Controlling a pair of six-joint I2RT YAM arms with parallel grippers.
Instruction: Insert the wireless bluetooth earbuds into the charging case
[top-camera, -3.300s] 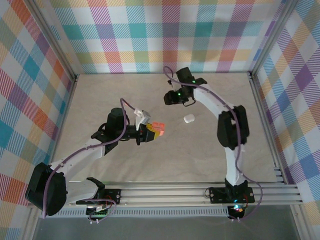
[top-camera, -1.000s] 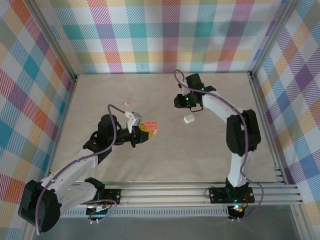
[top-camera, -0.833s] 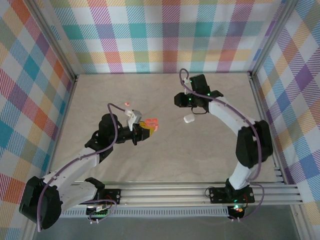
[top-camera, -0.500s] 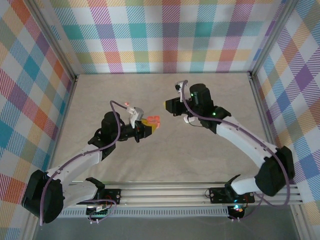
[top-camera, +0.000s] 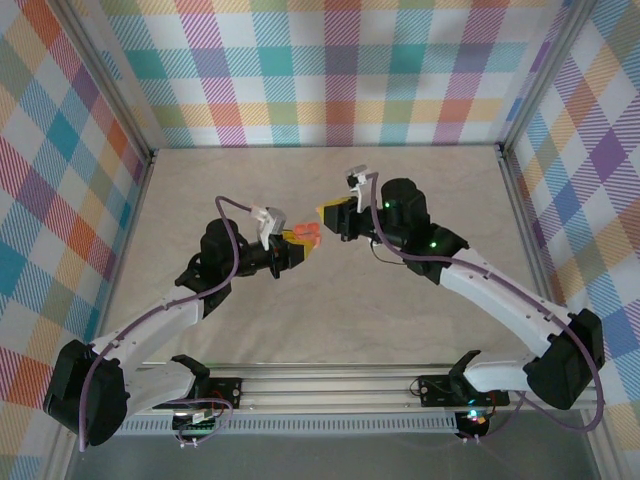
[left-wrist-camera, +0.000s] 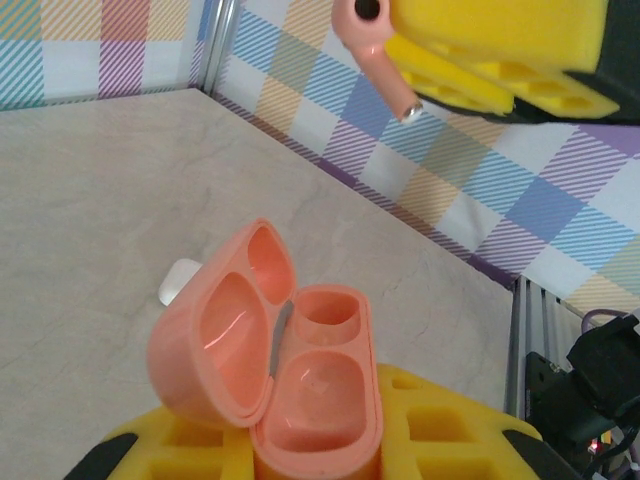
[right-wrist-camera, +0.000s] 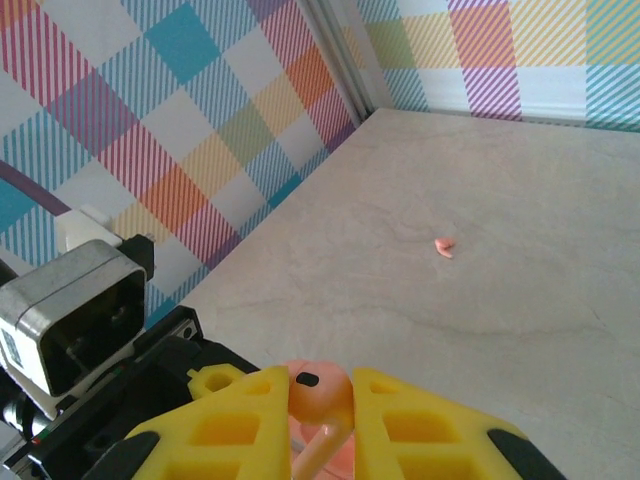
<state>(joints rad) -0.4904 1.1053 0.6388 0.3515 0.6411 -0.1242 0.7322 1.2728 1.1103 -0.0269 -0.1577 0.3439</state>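
The right gripper (right-wrist-camera: 320, 392) is pinching a salmon-pink earbud (left-wrist-camera: 372, 40) by its rounded head, its yellow fingers nearly closed on it. The stem is sticking out free below, silver tip pointing down toward the case. Across from it, the left gripper (top-camera: 295, 245) is clamping the base of the salmon-pink charging case (left-wrist-camera: 300, 370) between its own yellow fingers and holding it off the table (right-wrist-camera: 480, 180). The lid is hanging open to one side, and both wells are showing empty. In the left wrist view the earbud is hovering above and to the right of the case, apart from it and not yet lined up over a well.

Judging by its look, the earbud is very light, hard and glossy, so it is likely to twist or squirt out under a loose or off-centre pinch. Gripping the head is the sensible choice, since it is leaving the stem clear to enter the well first. The stem needs to be in line with the well's axis before the arm lowers it. The case is rigid but smooth, and its hinge is a weak point, so any downward push is best kept gentle.

Farther out, a second salmon-pink earbud (right-wrist-camera: 444, 246) is lying alone on the table, and a white case (left-wrist-camera: 180, 281) is resting on the table behind the open lid.
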